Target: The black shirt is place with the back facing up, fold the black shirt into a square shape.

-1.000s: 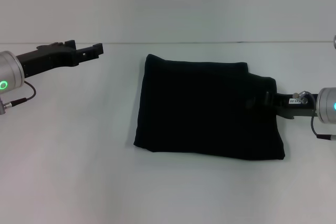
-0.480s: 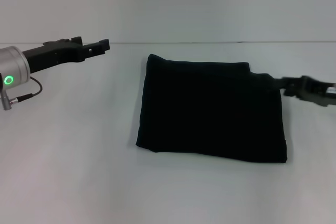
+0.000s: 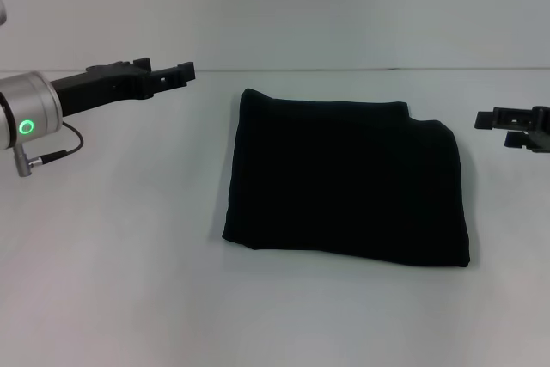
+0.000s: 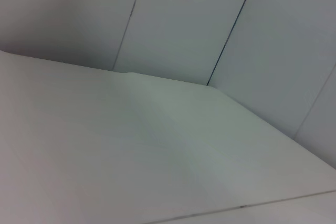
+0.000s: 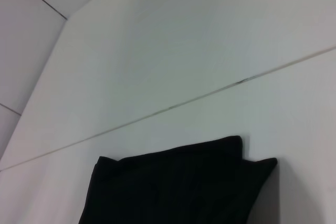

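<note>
The black shirt (image 3: 344,180) lies on the white table as a roughly square folded bundle, with no lettering showing. Its far edge also appears in the right wrist view as the black shirt (image 5: 178,187). My left gripper (image 3: 168,70) hovers off the shirt's far left corner, open and holding nothing. My right gripper (image 3: 500,129) hangs just beyond the shirt's right edge, clear of the cloth, its fingers apart and empty.
The white table (image 3: 120,255) runs all around the shirt and meets a pale wall (image 3: 344,6) at the back. The left wrist view shows only bare table (image 4: 131,150) and wall panels (image 4: 178,19).
My right gripper has pulled back from the shirt's right edge, out to the right and off the cloth. My left arm has drifted right, nearer the shirt. The shirt's right edge still stands a little off the table.
</note>
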Motion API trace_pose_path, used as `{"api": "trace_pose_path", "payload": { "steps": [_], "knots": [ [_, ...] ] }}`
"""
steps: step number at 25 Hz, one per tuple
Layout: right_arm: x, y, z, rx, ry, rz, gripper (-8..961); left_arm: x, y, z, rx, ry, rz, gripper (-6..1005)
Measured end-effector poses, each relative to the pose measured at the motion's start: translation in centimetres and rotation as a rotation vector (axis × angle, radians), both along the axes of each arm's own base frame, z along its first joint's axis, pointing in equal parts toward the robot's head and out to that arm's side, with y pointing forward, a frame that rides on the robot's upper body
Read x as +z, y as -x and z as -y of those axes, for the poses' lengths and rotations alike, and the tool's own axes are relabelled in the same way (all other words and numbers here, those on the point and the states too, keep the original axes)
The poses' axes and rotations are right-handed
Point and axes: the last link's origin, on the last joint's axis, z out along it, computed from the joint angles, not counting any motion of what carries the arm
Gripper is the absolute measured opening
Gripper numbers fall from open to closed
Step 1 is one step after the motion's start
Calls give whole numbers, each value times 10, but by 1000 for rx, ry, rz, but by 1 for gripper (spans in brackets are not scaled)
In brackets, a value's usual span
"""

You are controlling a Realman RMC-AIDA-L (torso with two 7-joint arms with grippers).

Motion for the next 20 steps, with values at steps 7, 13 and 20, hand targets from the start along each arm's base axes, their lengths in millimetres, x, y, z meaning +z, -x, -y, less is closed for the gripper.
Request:
{"api": "trace_pose_path", "payload": {
  "steps": [7, 13, 20],
  "knots": [
    [-32, 14, -8, -25, 65, -11, 853, -2, -3, -1, -10, 2, -3, 934],
    [-68, 27, -15, -7, 85, 58, 856, -2, -3, -1, -10, 1, -3, 934],
    [-60, 24, -24, -19, 18, 86, 837, -2, -2, -1, -8, -2, -6, 934]
  ]
}}
